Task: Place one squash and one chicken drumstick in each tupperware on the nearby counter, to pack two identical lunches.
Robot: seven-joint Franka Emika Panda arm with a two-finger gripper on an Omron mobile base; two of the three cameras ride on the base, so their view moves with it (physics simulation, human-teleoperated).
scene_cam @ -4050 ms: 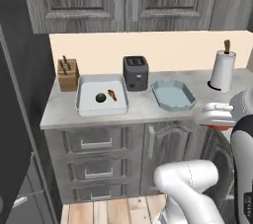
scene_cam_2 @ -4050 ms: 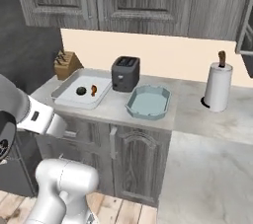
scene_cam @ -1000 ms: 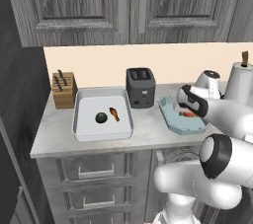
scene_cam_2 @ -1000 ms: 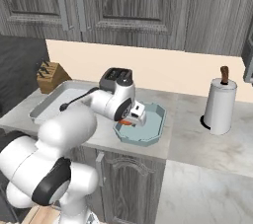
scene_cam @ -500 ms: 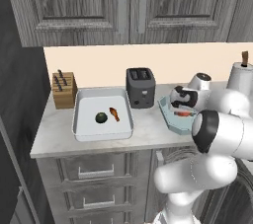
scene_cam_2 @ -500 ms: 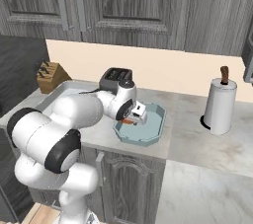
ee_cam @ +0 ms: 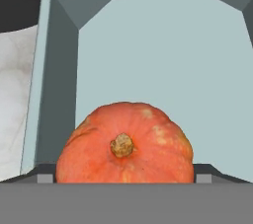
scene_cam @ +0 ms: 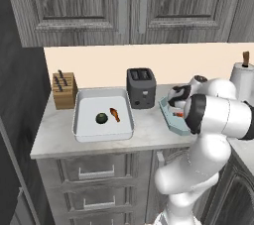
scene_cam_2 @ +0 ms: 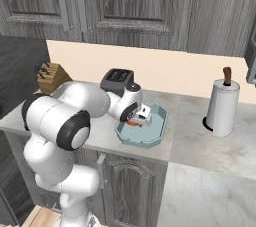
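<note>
Two lunch boxes sit on the desk (scene_cam: 59, 137): the white rectangular tupperware (scene_cam: 82, 127) holds the dark green squash (scene_cam: 101, 118) and one chicken drumstick (scene_cam: 115, 114), side by side and slightly apart. Right of the black toaster (scene_cam: 141, 87), the pale blue-green octagonal tupperware (scene_cam_2: 156, 132) holds the orange-red squash (ee_cam: 124, 145), gripped stem-up by the pincer. The pincer (scene_cam_2: 142, 116) hangs low inside this container with its jaws spread wide, the orange squash between its tips.

Even, soft, shadowless rendered light
</note>
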